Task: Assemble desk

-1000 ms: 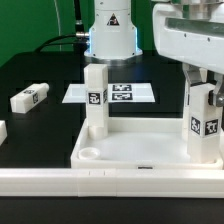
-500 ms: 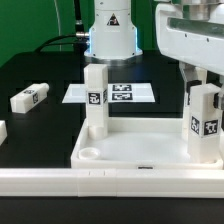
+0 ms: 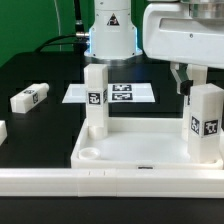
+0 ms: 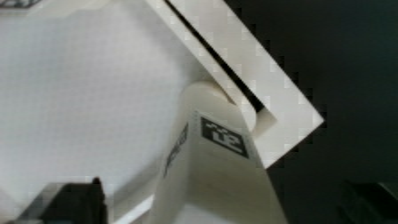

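Note:
The white desk tabletop point(image 3: 120, 150) lies rim-up at the front of the black table. One white tagged leg point(image 3: 96, 100) stands upright in its far corner on the exterior view's left. A second leg point(image 3: 207, 122) stands in the far corner on the exterior view's right. My gripper point(image 3: 199, 84) is around the top of that second leg, open, with its dark fingers point(image 3: 183, 82) clear of the leg's sides. The wrist view looks down along this leg point(image 4: 222, 175) onto the tabletop corner point(image 4: 267, 95). One finger point(image 4: 71, 205) stands apart from the leg.
A loose leg point(image 3: 30, 97) lies on the table at the exterior view's left, and another point(image 3: 2, 131) shows at the frame edge. The marker board point(image 3: 120, 93) lies behind the tabletop. A long low white rail point(image 3: 60, 184) runs along the front. The robot base point(image 3: 110, 35) stands at the back.
The gripper has opened off the right-hand leg. The leg stays upright in its corner; nothing else has moved.

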### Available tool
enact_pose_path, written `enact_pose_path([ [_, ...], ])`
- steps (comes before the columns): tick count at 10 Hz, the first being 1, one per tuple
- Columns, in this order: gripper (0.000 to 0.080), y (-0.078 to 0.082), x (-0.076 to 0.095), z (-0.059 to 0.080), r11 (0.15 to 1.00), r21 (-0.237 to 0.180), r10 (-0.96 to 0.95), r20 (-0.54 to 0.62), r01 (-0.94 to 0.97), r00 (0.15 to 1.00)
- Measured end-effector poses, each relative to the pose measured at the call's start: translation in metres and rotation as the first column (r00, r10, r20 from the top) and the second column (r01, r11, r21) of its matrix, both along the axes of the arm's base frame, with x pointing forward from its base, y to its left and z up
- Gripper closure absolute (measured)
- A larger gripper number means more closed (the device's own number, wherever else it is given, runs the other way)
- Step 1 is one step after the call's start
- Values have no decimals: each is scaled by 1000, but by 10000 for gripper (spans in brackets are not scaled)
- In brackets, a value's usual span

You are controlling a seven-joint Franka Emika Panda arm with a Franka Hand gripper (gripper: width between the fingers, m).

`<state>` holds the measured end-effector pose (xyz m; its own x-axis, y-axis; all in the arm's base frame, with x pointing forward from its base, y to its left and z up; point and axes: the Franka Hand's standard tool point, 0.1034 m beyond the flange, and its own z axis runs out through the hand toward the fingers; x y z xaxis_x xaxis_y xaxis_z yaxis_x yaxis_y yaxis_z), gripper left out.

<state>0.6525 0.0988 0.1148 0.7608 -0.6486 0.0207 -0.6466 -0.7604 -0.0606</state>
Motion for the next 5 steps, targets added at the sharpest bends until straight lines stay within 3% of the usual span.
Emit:
enact_pose_path([
  [5, 151, -3, 2, 1, 882, -47, 469, 7, -469, 883],
])
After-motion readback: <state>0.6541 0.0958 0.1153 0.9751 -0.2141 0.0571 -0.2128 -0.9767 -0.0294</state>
